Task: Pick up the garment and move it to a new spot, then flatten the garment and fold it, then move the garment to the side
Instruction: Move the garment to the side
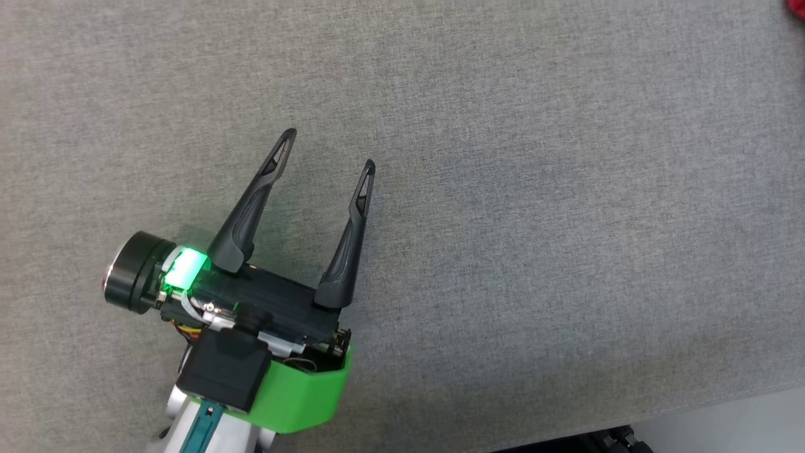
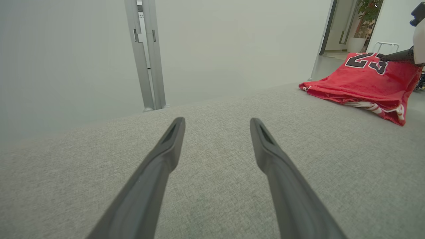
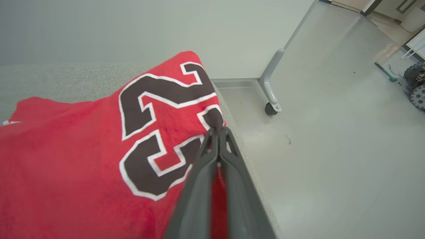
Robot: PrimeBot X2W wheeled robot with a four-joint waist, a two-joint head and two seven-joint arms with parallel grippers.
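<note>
The garment (image 2: 358,81) is a red jersey with a dark, white-edged number, lying bunched near the right edge of the grey table (image 2: 212,199). My right gripper (image 3: 217,130) is shut on a lifted fold of the garment (image 3: 66,149) at the number; the left wrist view shows this gripper (image 2: 382,58) pinching the cloth from the right. My left gripper (image 1: 329,148) hovers open over bare table with nothing between its fingers, far from the jersey. A red sliver of the garment (image 1: 797,7) peeks in at the head view's top right corner.
The table's near edge (image 1: 692,409) runs along the lower right of the head view, with floor beyond. A pale partition on a caster foot (image 3: 270,106) stands just past the table. Grey posts (image 2: 146,56) rise behind it, and wheels (image 3: 416,86) sit on the floor.
</note>
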